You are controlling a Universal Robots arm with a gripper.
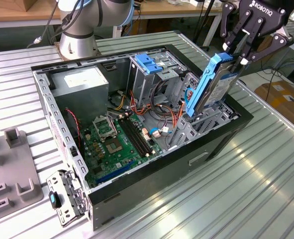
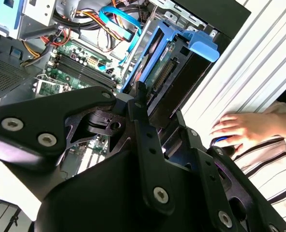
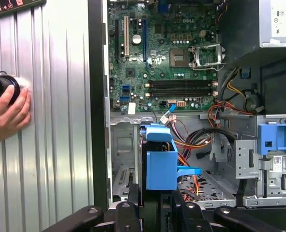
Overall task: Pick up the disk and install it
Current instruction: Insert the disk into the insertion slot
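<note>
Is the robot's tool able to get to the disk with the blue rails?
Yes, it looks so: the tool seems closed on the disk, which stands nearly upright in the open case, with nothing between them.

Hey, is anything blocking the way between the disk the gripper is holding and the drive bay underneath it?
Nothing visible does. The gripper holds the disk nearly upright, with its lower end at the mouth of the drive bay. Orange cables run beside the bay, not under the disk.

Tool (image 1: pixel 235 56) pointing down, clamped tight
</note>
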